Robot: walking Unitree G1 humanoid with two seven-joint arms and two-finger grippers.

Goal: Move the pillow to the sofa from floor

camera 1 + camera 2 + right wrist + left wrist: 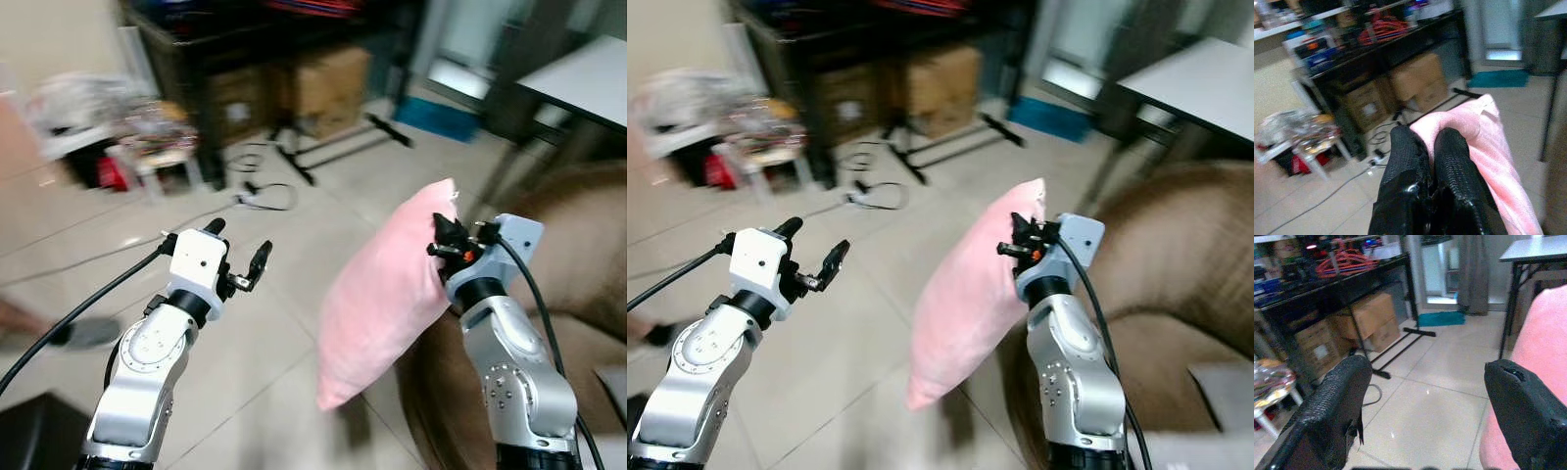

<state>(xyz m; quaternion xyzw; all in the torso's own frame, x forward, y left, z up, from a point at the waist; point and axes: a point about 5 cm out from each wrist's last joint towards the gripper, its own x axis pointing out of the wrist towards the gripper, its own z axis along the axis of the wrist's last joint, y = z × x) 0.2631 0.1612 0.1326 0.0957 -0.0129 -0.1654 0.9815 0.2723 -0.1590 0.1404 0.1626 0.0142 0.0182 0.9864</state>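
Observation:
A pink pillow (pixel 387 292) hangs in the air, off the tiled floor, pinched near its top corner by my right gripper (pixel 443 242), which is shut on it. In the right wrist view the two black fingers (pixel 1449 161) press together over the pink fabric (pixel 1493 142). The brown sofa (pixel 578 255) lies to the right, its arm just below and behind the pillow. My left gripper (pixel 238 254) is held up to the left of the pillow, open and holding nothing; its wrist view shows the fingers (pixel 1337 406) wide apart with the pillow's edge (pixel 1547 333) beside one.
A black shelf rack (pixel 255 59) with cardboard boxes (pixel 328 83) stands at the back. Cables (pixel 260 191) and a stand's legs cross the floor. A small white stool with clutter (pixel 157 157) is at the back left, and a white table (pixel 578 73) at the back right.

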